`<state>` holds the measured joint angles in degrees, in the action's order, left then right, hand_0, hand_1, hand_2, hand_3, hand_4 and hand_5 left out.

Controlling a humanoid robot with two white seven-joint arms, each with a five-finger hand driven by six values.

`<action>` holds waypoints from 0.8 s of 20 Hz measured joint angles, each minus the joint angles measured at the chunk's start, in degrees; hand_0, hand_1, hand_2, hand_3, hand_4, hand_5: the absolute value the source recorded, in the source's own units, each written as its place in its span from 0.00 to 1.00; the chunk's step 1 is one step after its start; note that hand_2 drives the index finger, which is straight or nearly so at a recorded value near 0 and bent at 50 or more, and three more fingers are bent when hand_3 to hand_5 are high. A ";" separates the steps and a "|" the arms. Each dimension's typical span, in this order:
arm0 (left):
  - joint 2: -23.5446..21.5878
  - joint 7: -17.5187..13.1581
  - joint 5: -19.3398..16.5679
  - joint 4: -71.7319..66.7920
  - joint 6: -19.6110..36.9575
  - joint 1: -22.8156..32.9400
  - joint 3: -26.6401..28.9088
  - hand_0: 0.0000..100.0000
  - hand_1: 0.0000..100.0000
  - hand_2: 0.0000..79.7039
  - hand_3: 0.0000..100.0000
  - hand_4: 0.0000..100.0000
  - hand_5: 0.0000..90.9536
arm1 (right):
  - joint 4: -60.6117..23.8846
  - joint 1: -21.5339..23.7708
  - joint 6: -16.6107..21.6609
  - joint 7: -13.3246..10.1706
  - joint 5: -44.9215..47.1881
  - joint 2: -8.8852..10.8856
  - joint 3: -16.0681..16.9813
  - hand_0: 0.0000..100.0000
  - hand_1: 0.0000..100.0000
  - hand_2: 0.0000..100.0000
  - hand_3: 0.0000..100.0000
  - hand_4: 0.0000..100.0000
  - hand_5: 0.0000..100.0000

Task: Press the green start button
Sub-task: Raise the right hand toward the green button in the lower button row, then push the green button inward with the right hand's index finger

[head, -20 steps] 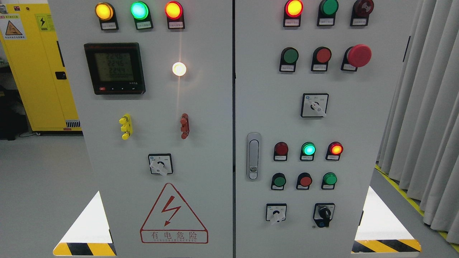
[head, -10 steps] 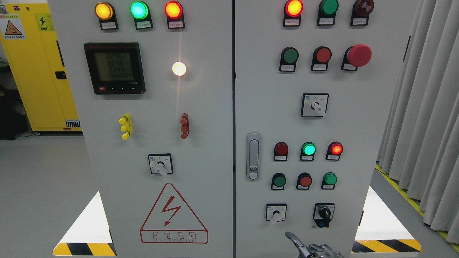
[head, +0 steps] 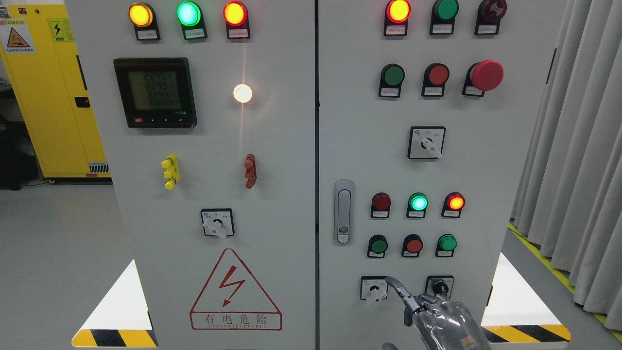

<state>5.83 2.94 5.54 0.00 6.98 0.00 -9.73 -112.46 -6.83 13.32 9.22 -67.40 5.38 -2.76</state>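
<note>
My right hand (head: pixel 430 313) comes up from the bottom edge in front of the right cabinet door (head: pixel 359 146). Its index finger (head: pixel 396 288) sticks out up and to the left while the other fingers are curled, and it holds nothing. The fingertip sits at the right edge of the white selector switch (head: pixel 374 289), and the hand partly covers the black selector switch (head: pixel 440 287). Above it is a button row: a dark green button (head: pixel 378 245), a red button (head: pixel 413 245) and a brighter green button (head: pixel 446 242). Another green button (head: pixel 393 75) sits in the upper row.
Lamps (head: pixel 418 201) glow above the lower buttons. A red mushroom stop button (head: pixel 487 75) juts out at the upper right. A door handle (head: pixel 343 211) sits left of the buttons. The left door carries a meter (head: pixel 155 92). Curtains (head: pixel 578 146) hang at the right, and a yellow cabinet (head: pixel 43 97) stands at the left.
My right hand has risen from the bottom edge into view, its index finger now reaching the level of the selector switches. The panel lights are unchanged.
</note>
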 measured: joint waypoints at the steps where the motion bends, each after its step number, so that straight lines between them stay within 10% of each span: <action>1: 0.02 0.00 0.00 0.00 0.00 0.00 0.00 0.12 0.56 0.00 0.00 0.00 0.00 | 0.22 -0.51 0.00 0.01 -0.10 0.01 0.00 0.31 0.64 0.01 0.66 0.67 0.52; 16: 0.11 -0.02 0.00 0.00 0.00 0.00 -0.02 0.12 0.56 0.00 0.00 0.00 0.00 | 4.16 -5.00 -0.07 0.06 -0.75 -0.16 -0.31 0.31 0.64 0.01 0.66 0.66 0.50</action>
<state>5.94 2.91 5.54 0.00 6.98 0.00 -9.75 -108.31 -11.84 13.25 9.28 -68.15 5.22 -3.07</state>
